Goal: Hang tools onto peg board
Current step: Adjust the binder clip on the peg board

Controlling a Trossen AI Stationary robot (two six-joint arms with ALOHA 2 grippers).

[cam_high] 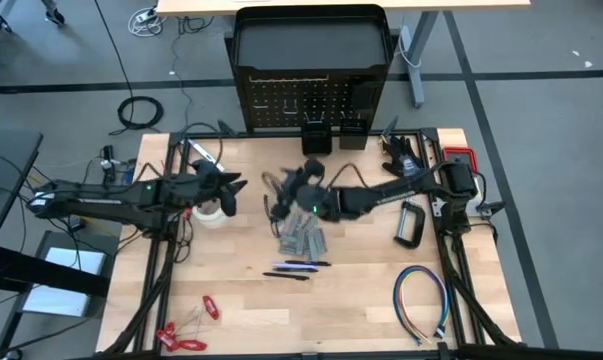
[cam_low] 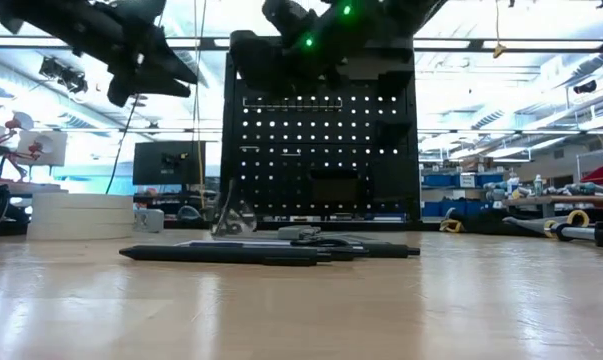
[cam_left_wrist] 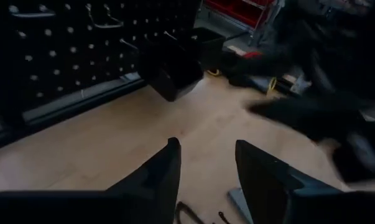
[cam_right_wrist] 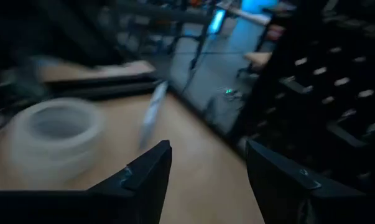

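Both arms hover over the middle of the table in front of the peg board (cam_high: pixel 309 100). My left gripper (cam_high: pixel 237 184) (cam_left_wrist: pixel 206 165) is open and empty, above the white tape roll (cam_high: pixel 213 212), its fingers pointing toward the board's two bins (cam_left_wrist: pixel 175 74). My right gripper (cam_high: pixel 278 188) (cam_right_wrist: pixel 206 168) is also open and empty, facing the tape roll (cam_right_wrist: pixel 56 134) and the silver bar tool (cam_right_wrist: pixel 151 112). Grey metal pieces (cam_high: pixel 301 236) and dark pens (cam_high: pixel 296 267) (cam_low: pixel 271 253) lie flat below it. The black C-clamp (cam_high: pixel 411 222) lies at the right.
A multicoloured wire loop (cam_high: pixel 421 305) lies near the right front corner and red-handled tools (cam_high: pixel 186 330) near the left front. A red case (cam_high: pixel 461 157) sits at the far right. The two grippers hang close together; bare wood lies along the near edge.
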